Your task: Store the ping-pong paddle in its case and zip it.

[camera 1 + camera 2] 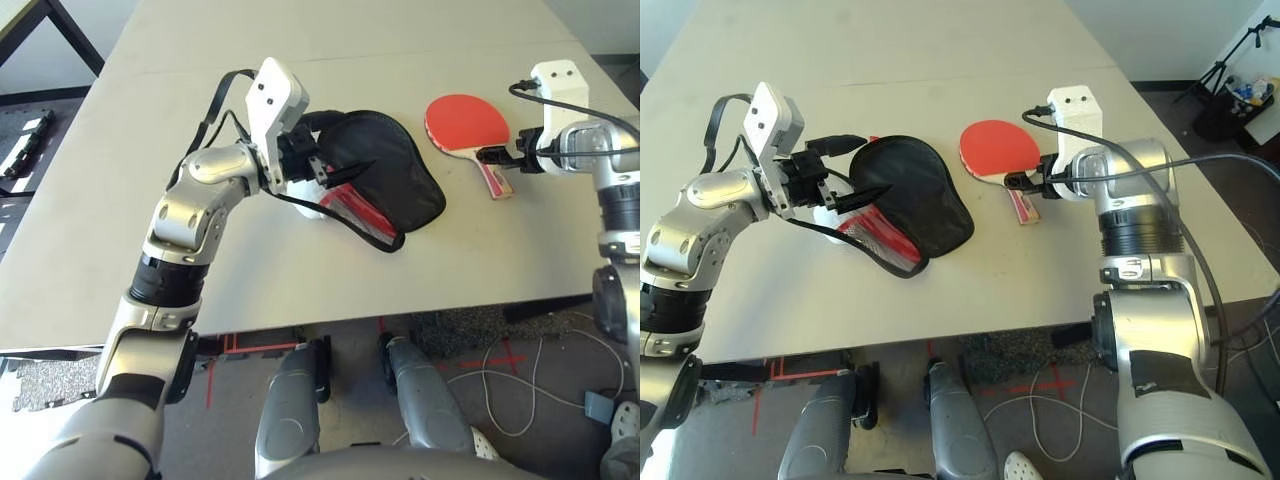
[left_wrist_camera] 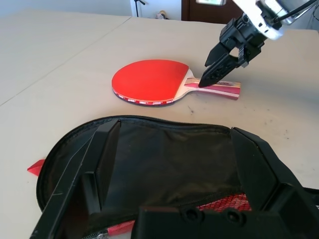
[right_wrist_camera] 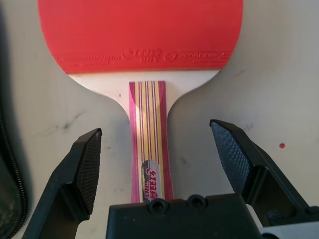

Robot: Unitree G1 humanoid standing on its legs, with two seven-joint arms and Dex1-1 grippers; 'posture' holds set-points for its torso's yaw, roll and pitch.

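Poised above the table with the right gripper spread wide and empty, straddling the handle of the ping-pong paddle. Lined up lengthwise between the right fingers, with bare table on either side of the handle and no contact at the pads. Pointing handle-end back toward the base of the right jaws, blade out beyond the fingertips, with the long axis running nearly along the direction of reach. Much nearer to the right arm than to the left; from the left gripper, out past the fingertips and across the case. Also wide apart and empty on the left, with fingers spread over the black fabric of the case. Likely calling next for little sideways correction on the right, only a closing across the narrow handle, perhaps after a slight lowering. Lying flat, red rubber face up, round in the blade, pale wood at the neck, short in the handle and striped there in pink-red and cream, with a dark-and-silver label near the butt. Waiting beyond the blade-and-handle's side, toward the left arm: black panel and red mesh, seemingly opened out for loading.
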